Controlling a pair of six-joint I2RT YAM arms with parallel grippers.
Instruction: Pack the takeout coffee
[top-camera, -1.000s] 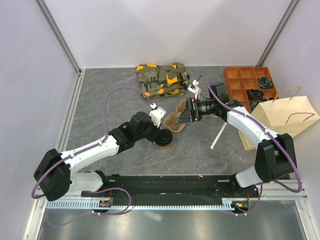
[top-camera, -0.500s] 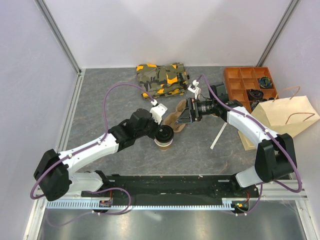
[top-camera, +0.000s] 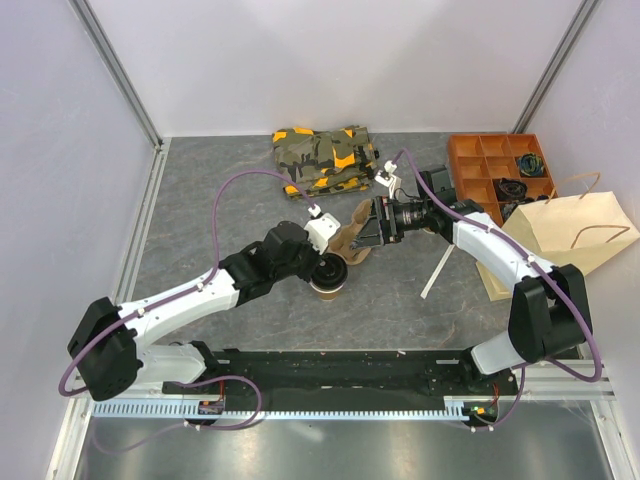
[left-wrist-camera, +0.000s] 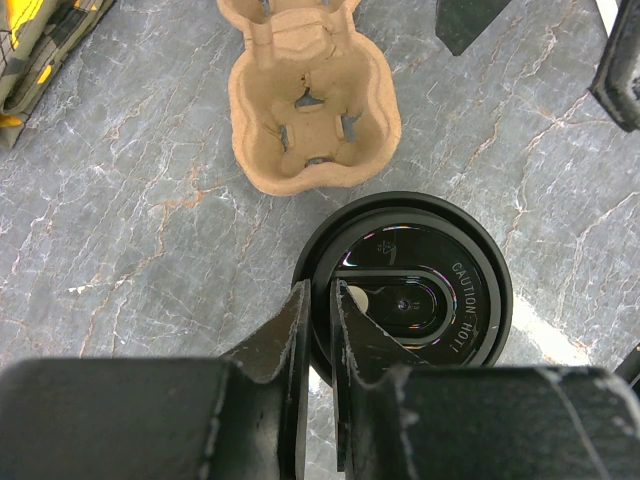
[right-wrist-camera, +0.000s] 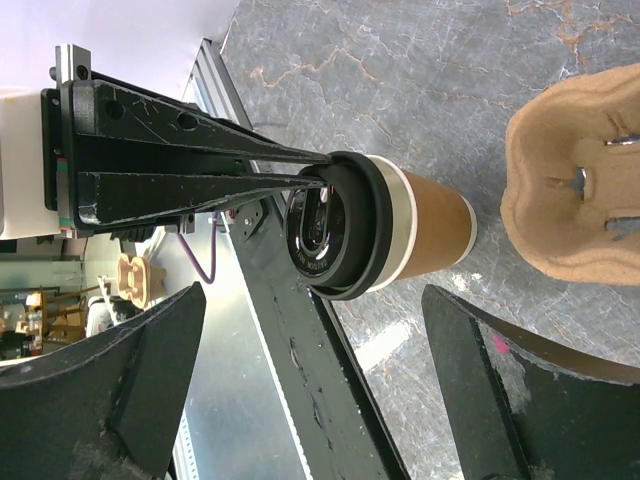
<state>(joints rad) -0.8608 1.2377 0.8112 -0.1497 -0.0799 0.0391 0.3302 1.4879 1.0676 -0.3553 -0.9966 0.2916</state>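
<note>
Coffee cup (left-wrist-camera: 405, 300): stands upright at mid-bench, a little toward the near edge, with its lid (right-wrist-camera: 335, 225) on.
Left hand (left-wrist-camera: 318, 300): clenched on the lid's rim, one finger outside it and one in the recess, as far as the right wrist view shows.
Right hand (top-camera: 362, 240): released, jaws spread wide, hanging above the cup carrier (left-wrist-camera: 310, 110).
Carrier: lies just beyond the cup, toward the far edge, not touching it.
Paper bag (top-camera: 575, 235): lies at the right edge of the bench (top-camera: 200, 200), well apart from the cup.
Step in hand: probably seating the cup in the carrier.
Doing it well: a rim pinch may pop the lid, so lift straight and slowly, keep the cup level, and lower it squarely over a carrier hole.
Change from a second ago: the left wrist sits slightly nearer the carrier. The cup is in much the same spot. The right arm is unmoved.
</note>
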